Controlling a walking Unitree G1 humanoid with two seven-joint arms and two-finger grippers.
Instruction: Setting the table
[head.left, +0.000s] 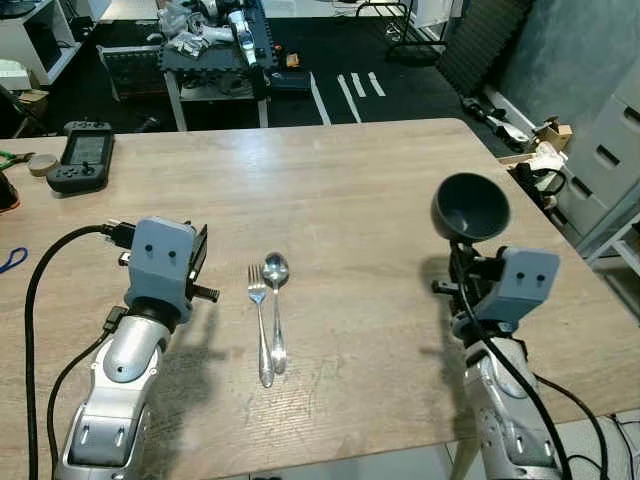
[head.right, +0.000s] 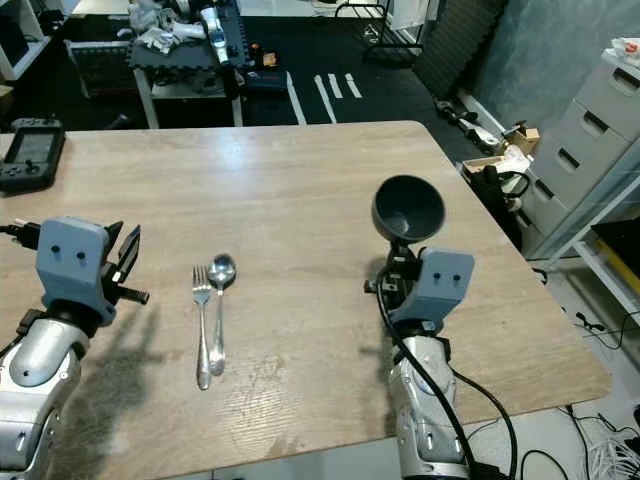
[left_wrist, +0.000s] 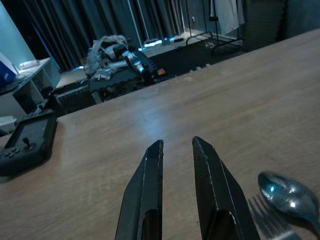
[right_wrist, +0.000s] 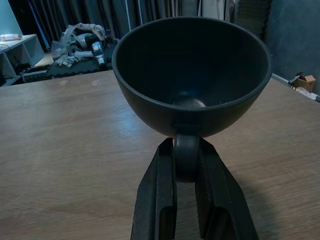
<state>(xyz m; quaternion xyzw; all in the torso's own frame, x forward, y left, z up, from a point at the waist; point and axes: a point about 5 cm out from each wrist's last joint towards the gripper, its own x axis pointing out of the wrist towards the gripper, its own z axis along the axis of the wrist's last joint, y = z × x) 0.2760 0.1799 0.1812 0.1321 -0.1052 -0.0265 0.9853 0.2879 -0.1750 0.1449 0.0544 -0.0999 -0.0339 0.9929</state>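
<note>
Currently table (head.left: 360, 190) under both arms; right gripper (right_wrist: 185, 165) clamped on the dark bowl (head.left: 470, 207) by its handle, bowl held above the tabletop. Left gripper (left_wrist: 175, 165) fingers slightly apart, nothing between them, fork (head.left: 260, 320) and spoon (head.left: 276, 300) side by side just to its right.

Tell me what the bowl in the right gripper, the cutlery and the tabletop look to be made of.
Bowl: dark, matte, with a dull sheen, probably plastic or glazed ceramic; can't tell which. The right gripper is shut on its handle. Fork and spoon: polished metal, likely stainless steel, with bright mirror-like glints. Table: pale wood grain with a soft glare, solid wood or laminate.
</note>
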